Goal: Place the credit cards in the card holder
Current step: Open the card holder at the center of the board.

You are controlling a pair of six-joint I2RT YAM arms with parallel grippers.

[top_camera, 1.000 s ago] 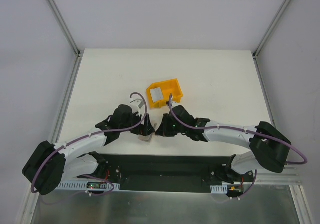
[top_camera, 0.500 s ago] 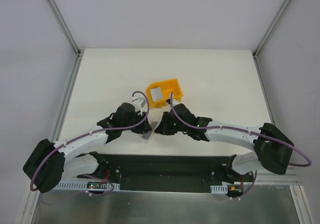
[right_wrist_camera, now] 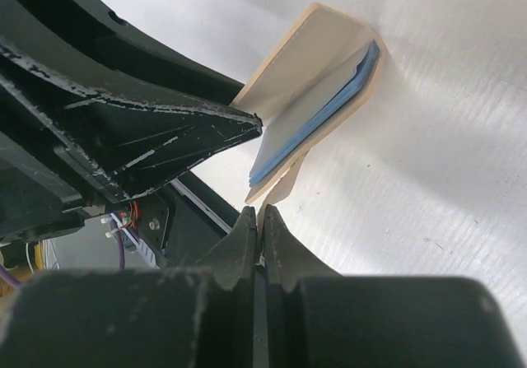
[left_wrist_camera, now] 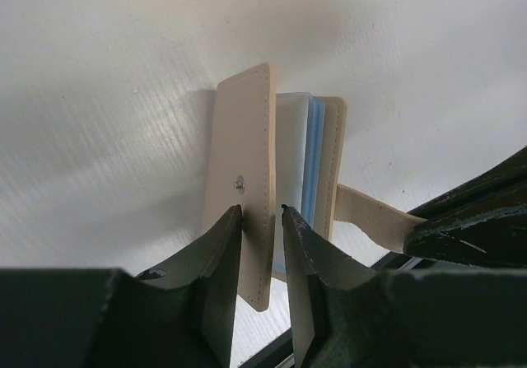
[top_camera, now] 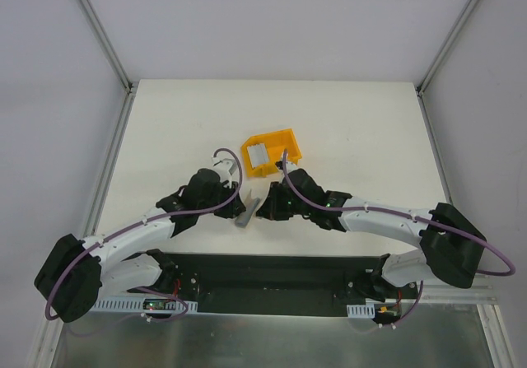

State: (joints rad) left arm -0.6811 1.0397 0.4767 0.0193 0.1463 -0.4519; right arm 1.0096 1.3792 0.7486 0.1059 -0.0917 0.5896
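Closing on card holder [left_wrist_camera: 244,142], left pincer [left_wrist_camera: 262,217] covers its lower edge.

From above, the card holder [top_camera: 245,212] is just a thin grey sliver, too small to make out. Its strap [left_wrist_camera: 370,211] ends hidden behind the right gripper [left_wrist_camera: 408,226]. The cards [left_wrist_camera: 311,150] inside show only their edges.

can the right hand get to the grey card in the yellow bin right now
Probably not yet: the right hand is shut on the strap of the card holder. Once released, the way looks free: the yellow bin is open-topped, the grey card uncovered.
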